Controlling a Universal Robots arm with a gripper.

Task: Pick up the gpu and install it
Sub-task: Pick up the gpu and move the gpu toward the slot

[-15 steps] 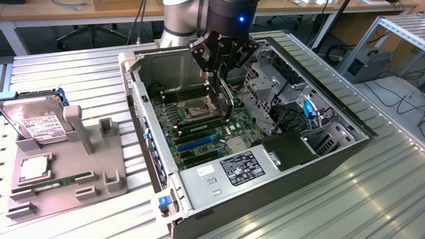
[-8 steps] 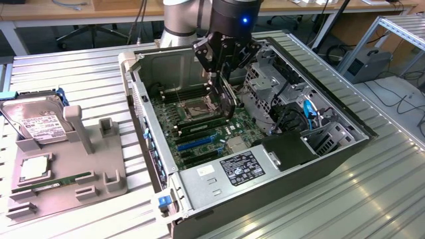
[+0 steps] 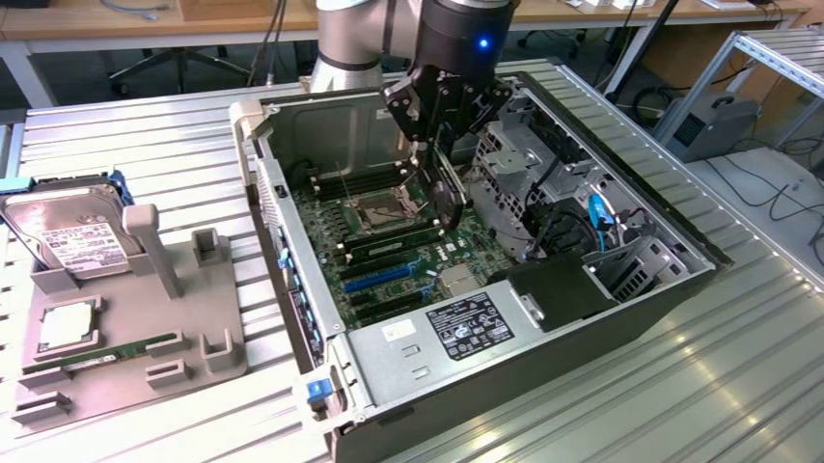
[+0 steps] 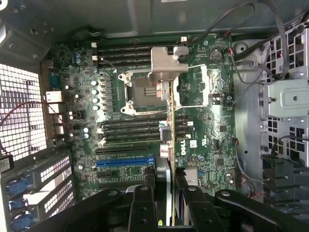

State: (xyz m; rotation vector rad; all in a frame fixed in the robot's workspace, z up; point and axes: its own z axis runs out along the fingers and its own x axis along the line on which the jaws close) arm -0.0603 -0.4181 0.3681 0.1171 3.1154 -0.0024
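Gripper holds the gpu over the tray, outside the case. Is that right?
Not quite. The gripper holds the gpu inside the case, over the motherboard, not over the tray; the exterior view shows it.

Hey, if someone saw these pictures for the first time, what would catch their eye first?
The open computer case in the middle, its green motherboard bare. The gripper hangs over it, clamped on a graphics card held edge-on above the board. On the exterior view's left, a hard drive stands in a grey holder.
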